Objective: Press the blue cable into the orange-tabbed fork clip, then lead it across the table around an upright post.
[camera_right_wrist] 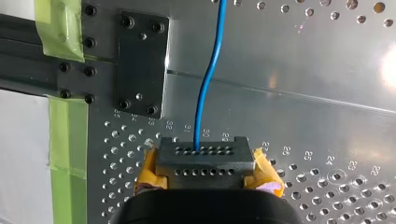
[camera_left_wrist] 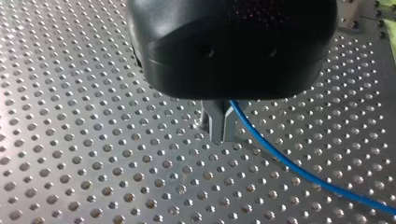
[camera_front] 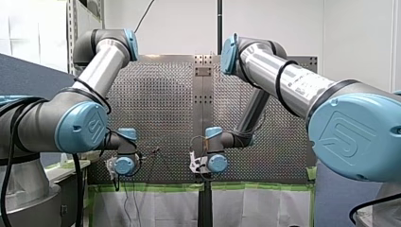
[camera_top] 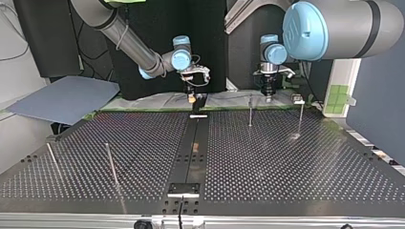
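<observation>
My left pincer has its metal fingers closed tight together just above the perforated tabletop, and the blue cable is pinched between them. From the fingers the cable curves away over the holes; I cannot tell whether it touches the surface. My right pincer is clamped on a grey block with 2 rows of small holes, its yellow pads pressed against the block's 2 sides. The blue cable enters 1 of the upper holes and runs ahead from the block over a bare metal strip, passing beside a black screwed plate and strips of green tape. In the top view both pincers hang at the tabletop's far edge, well apart, with 2 thin upright posts standing near my left pincer.
</observation>
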Motion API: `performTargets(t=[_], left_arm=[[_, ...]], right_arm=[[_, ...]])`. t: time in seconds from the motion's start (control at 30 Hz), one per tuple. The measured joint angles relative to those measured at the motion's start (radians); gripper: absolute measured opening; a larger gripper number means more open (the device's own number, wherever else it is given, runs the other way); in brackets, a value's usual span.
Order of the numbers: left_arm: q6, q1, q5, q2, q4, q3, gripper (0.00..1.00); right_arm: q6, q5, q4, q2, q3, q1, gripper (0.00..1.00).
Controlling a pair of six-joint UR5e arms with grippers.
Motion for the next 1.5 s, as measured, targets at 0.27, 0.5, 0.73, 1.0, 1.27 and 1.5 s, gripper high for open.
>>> performTargets(t=[0.27,0.5,0.73,1.0,1.27,1.5], left_arm=[[-0.013,0.001,0.005,-0.01,-0.019,0.031,0.0],[-0.018,0.003,0.013,-0.01,-0.056,0.071,0.0],[-0.024,0.004,0.018,-0.011,-0.107,0.111,0.0],[-0.036,0.007,0.024,-0.011,-0.149,0.15,0.0],[-0.037,0.008,0.041,-0.011,-0.166,0.173,0.19],[-0.017,0.014,0.078,-0.01,-0.174,0.174,0.64]], right_arm=[[0.002,-0.001,-0.002,0.002,-0.008,-0.004,0.0],[0.005,-0.002,0.002,0.002,-0.021,-0.01,0.0],[0.006,-0.002,0.004,0.002,-0.039,-0.023,0.0],[0.012,-0.003,0.005,0.001,-0.057,-0.045,0.0],[0.011,-0.005,0.006,0.002,-0.068,-0.057,0.0],[0.008,-0.008,0.012,0.002,-0.068,-0.059,0.0]])
